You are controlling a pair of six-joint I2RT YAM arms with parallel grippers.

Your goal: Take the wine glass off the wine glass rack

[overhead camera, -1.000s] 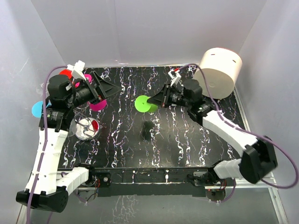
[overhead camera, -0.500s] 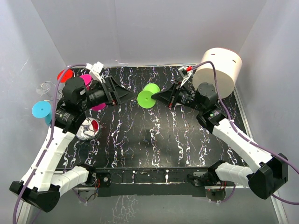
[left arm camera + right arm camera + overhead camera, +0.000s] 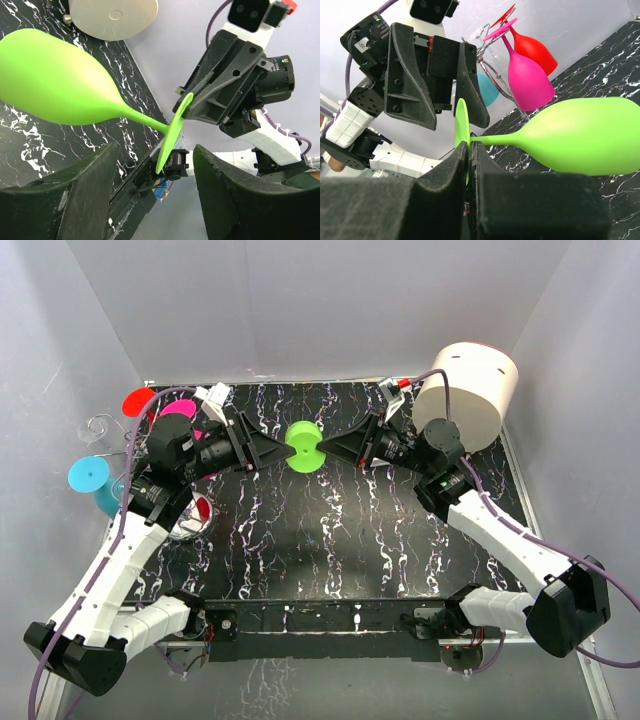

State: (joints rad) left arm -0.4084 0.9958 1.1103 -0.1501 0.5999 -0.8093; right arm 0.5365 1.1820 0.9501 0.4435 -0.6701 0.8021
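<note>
A lime-green wine glass [image 3: 303, 447] hangs upside down in the air over the middle of the table, away from the rack. My right gripper [image 3: 326, 449] is shut on its round foot [image 3: 460, 122], and the bowl [image 3: 580, 137] points right in the right wrist view. My left gripper [image 3: 268, 452] faces it from the left, open. Its two fingers [image 3: 87, 200] stand on either side of the foot's near edge [image 3: 167, 150] without touching it. The wine glass rack [image 3: 100, 427], thin silver wire, stands at the table's left edge with a red glass [image 3: 137, 400], a pink one [image 3: 178, 410] and a blue one [image 3: 88, 475] hanging from it.
A large cream cylinder [image 3: 470, 390] stands at the back right corner. The rack's shiny base disc [image 3: 192, 518] shows under my left arm. White walls close in the black marbled table [image 3: 330, 540] on three sides.
My right arm carried the green glass up and left. My left arm swung right to meet it, and its jaws have narrowed around the foot.
</note>
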